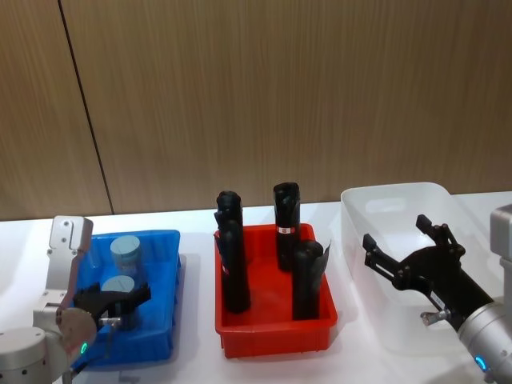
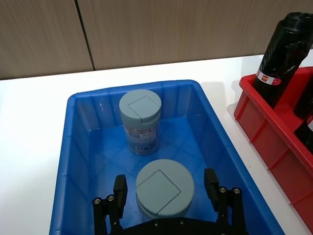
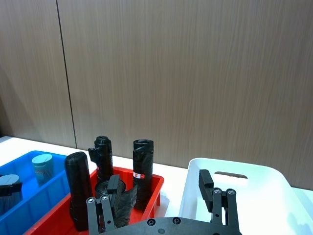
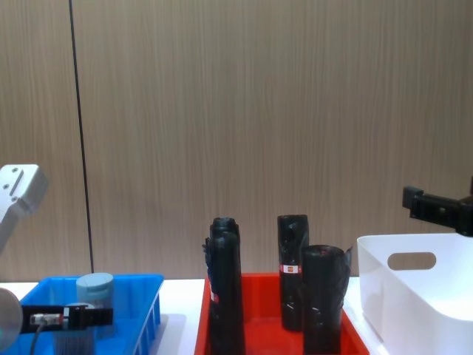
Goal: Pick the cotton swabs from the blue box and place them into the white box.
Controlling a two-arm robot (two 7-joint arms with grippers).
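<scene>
Grey-blue lids cap cotton swabs [image 2: 140, 122]; wide left end effector [image 2: 165, 186] straddles one, right end effector [image 1: 394, 230] wide.

blue box [image 1: 170, 264]: top free; two cotton swabs [image 2: 140, 122] stand apart, with a gap between them
near tub [image 1: 118, 286]: left gripper [image 2: 165, 182] fingers spread on either side, small gaps
red crate [image 1: 272, 336]: between the boxes; tall black rolls [image 1: 232, 256] rise above its rim and block a low crossing
white box [image 1: 392, 193]: inside bare; right gripper [image 1: 396, 232] spread above it
</scene>
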